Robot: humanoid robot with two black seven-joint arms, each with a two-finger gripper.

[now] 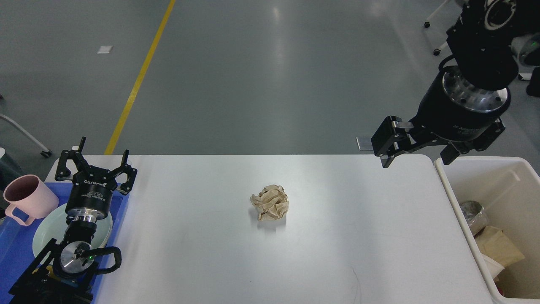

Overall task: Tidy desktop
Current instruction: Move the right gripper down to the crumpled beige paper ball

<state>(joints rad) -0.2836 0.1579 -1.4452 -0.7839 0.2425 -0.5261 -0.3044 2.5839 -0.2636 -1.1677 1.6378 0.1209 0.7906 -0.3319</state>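
The white desktop (337, 236) fills the lower half of the head view. A crumpled ball of tan paper (270, 203) lies near its middle, touched by nothing. My left gripper (96, 164) stands open and empty above the desktop's far left corner, over the edge of the blue tray (12, 257). My right gripper (419, 153) hangs open and empty above the far right corner, well to the right of the paper ball and higher than it.
The blue tray at the left holds a pink mug (28, 199) and a pale green plate (42, 238). A cream-white bin (508, 179) stands off the right edge with a foil wad (472, 213) and brown paper (500, 248) inside. A chair base (438, 40) stands on the floor behind.
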